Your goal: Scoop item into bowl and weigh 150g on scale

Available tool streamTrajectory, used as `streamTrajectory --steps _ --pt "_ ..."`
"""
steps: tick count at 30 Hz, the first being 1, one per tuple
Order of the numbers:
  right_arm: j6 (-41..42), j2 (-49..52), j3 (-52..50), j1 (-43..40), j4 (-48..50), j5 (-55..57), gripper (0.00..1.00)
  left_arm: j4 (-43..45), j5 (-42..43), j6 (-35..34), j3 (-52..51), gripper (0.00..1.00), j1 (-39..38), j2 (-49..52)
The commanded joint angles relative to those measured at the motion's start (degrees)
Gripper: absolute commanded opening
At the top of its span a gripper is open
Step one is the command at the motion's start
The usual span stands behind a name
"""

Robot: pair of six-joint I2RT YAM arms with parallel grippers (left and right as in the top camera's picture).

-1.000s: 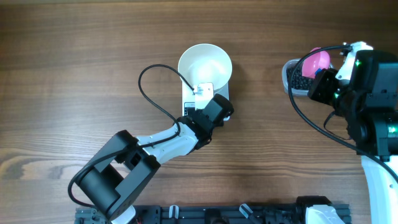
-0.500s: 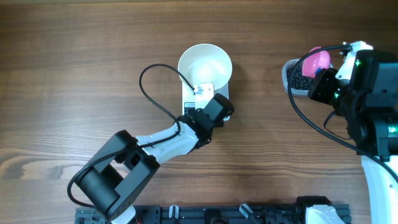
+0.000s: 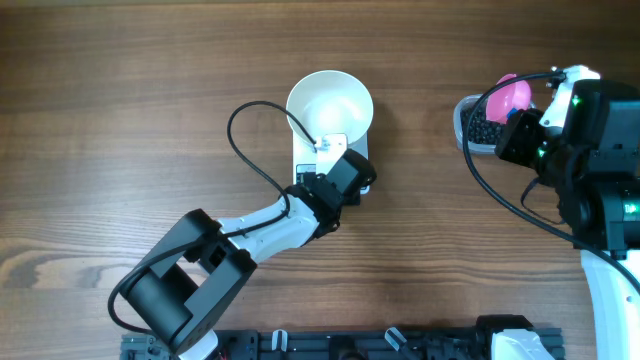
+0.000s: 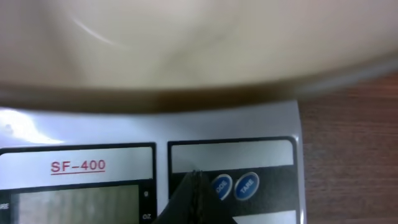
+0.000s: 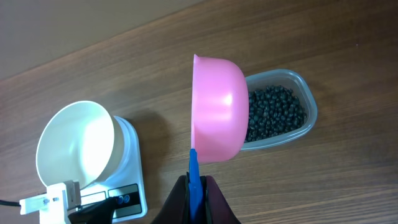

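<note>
Left gripper [image 3: 345,176], seen from overhead, hangs over the front edge of the flat white scale [image 3: 303,160], jaws pressed together and holding nothing. A round, smooth white bowl [image 3: 330,103] sits on the scale's far half. A black cable [image 3: 245,150] loops across the wood-grain table [image 3: 120,120] beside it. Well to the right, the right gripper [image 3: 517,128] is clamped on a glossy pink scoop [image 3: 514,96] above a clear plastic tub [image 3: 462,120] of small round black beads [image 3: 481,128].

From the left wrist, the dark fingertips [image 4: 195,190] meet in a single point over the scale's printed panel, just left of two round blue buttons [image 4: 234,185]. A grey display [image 4: 78,205] lies to the left under a red "SF-400" label. The bowl's blurred, curved rim and inside fill the top of the frame.

From the right wrist, the two dark fingers [image 5: 214,202] pinch the scoop's thin blue handle [image 5: 193,169]. The pink cup is turned on its side, its rounded back facing the camera, so its contents cannot be seen. The rounded-rectangle tub lies just behind it with the beads heaped inside. The bowl, empty, stands on the scale at lower left.
</note>
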Motion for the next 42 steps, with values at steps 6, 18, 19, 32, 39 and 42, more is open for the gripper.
streamTrajectory --steps 6,18,19,32,39,42 --pt "-0.70 0.22 1.46 -0.20 -0.04 -0.35 0.04 -1.95 3.26 3.65 -0.26 0.04 0.07 -0.24" --pt "-0.72 0.22 1.44 -0.20 0.44 -0.28 0.04 -17.31 -2.25 3.63 0.15 0.08 0.22 -30.25" --pt "-0.72 0.22 1.44 -0.20 0.46 -0.26 0.04 -18.01 -4.61 3.61 0.15 0.09 0.22 -31.85" --pt "-0.96 0.50 1.44 -0.20 2.12 -0.31 0.04 -18.36 -8.39 3.58 0.15 0.13 8.76 -33.62" --pt "-1.68 0.48 1.44 -0.20 1.22 -0.33 0.04 -19.08 -8.39 3.58 0.13 0.94 8.83 -33.62" --pt "-1.57 0.48 1.44 -0.20 1.14 -0.37 0.04 -21.42 -8.39 3.61 0.13 1.00 8.83 -33.62"
